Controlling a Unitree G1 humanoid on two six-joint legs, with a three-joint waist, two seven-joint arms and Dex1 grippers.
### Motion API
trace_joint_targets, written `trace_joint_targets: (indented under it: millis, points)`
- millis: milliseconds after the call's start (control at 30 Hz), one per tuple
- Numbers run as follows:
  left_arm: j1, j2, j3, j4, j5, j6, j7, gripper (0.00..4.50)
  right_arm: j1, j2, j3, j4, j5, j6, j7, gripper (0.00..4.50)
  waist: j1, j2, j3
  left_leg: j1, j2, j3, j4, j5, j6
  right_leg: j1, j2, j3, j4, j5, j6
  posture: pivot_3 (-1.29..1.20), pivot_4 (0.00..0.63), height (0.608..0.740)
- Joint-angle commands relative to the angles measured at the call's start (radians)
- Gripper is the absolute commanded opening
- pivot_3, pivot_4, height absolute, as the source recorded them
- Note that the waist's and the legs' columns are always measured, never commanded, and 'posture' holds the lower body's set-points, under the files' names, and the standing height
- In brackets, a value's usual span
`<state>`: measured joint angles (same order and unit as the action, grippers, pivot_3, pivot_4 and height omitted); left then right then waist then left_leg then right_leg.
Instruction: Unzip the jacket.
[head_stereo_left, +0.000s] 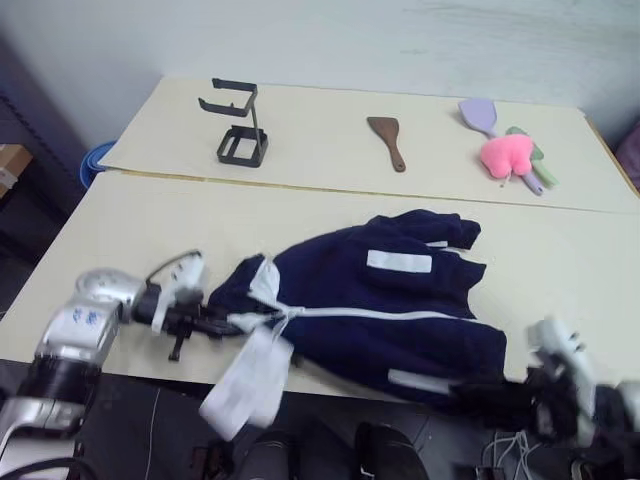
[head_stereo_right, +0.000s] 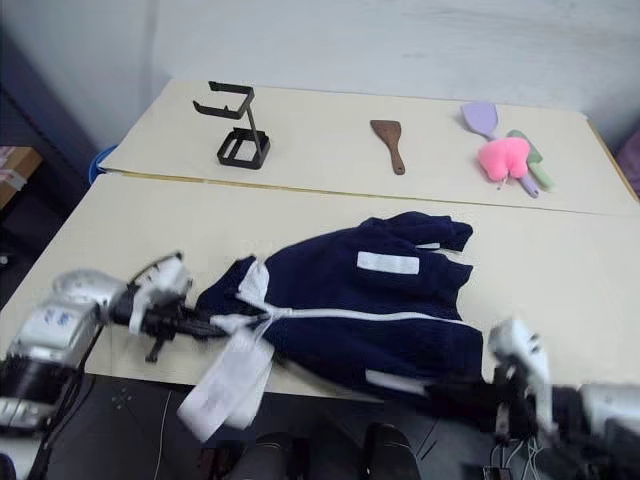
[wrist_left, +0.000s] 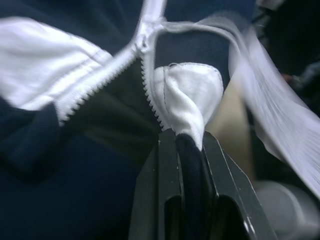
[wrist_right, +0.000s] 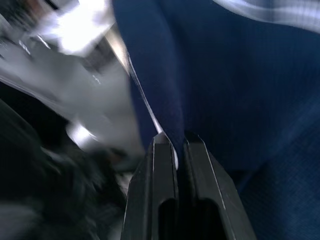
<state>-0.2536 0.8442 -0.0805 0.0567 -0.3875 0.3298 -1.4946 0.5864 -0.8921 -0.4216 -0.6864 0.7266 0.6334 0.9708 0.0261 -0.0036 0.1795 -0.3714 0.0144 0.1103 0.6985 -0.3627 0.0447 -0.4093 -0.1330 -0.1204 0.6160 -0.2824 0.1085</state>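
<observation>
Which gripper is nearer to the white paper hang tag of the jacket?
The left gripper. It clamps the jacket collar right beside the hang tag. The right gripper clamps the hem at the far end.

Silver-grey arm casings, white wrists, black jaws, seemingly thin dark cables.

Dark navy jacket with white zipper, brown spatula, pink plush toy.

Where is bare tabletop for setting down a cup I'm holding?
Free: between the black wire stand and brown wooden spatula; also between that stand and the dark navy fabric jacket. Crowded: the pink plush toy corner.
</observation>
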Motion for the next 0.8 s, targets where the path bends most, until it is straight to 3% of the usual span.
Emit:
trace_joint_targets:
  millis: [33, 133, 400, 533, 633, 800]
  points:
    - [0.088, 0.034, 0.027, -0.151, -0.017, 0.012, 0.032, 1.19, 0.043, 0.062, -0.002, 0.035, -0.145, -0.217, 0.043, 0.74, -0.001, 0.0, 0.0, 0.001, 0.0, 0.0, 0.001, 0.0, 0.0, 0.001, 0.0, 0.001, -0.001, 0.0, 0.0, 0.0, 0.15, 0.74]
    - [0.154, 0.028, 0.062, -0.218, -0.031, 0.032, 0.092, 2.1, 0.073, 0.079, -0.055, 0.049, -0.108, -0.219, 0.079, 1.72, -0.003, 0.001, -0.001, 0.003, 0.001, 0.002, 0.001, 0.0, 0.0, 0.001, -0.001, 0.004, -0.005, 0.001, 0.002, 0.0, 0.15, 0.74]
    - [0.095, 0.086, 0.166, -0.223, -0.174, 0.183, 0.075, 4.49, 0.093, 0.03, -0.345, 0.021, 0.31, 0.056, 0.099, 4.39, -0.001, 0.001, 0.0, 0.003, 0.003, -0.002, 0.0, -0.001, -0.002, 0.001, -0.007, 0.001, -0.004, -0.001, -0.002, 0.0, 0.15, 0.74]
    - [-0.026, 0.078, 0.176, -0.18, -0.208, 0.23, 0.091, 4.5, -0.058, -0.008, -0.317, -0.02, 0.333, 0.033, 0.065, 4.47, -0.002, 0.001, 0.0, 0.002, 0.003, -0.002, 0.0, -0.001, -0.003, 0.001, -0.007, 0.001, -0.004, -0.001, -0.002, 0.0, 0.15, 0.74]
    - [-0.043, 0.055, 0.135, -0.18, -0.144, 0.13, 0.095, 4.5, -0.173, 0.014, -0.209, -0.056, 0.202, -0.077, 0.046, 4.47, -0.004, 0.002, -0.001, 0.003, 0.003, -0.002, -0.001, -0.001, -0.003, 0.001, -0.006, 0.0, -0.004, -0.001, -0.002, 0.0, 0.15, 0.74]
    - [-0.025, -0.038, 0.105, -0.181, 0.006, -0.264, 0.124, 4.5, -0.218, 0.067, -0.077, -0.021, -0.052, -0.318, 0.098, 4.47, 0.001, 0.001, 0.0, 0.002, 0.002, 0.003, -0.001, -0.002, -0.004, -0.002, 0.003, -0.001, 0.001, -0.001, -0.002, 0.0, 0.15, 0.74]
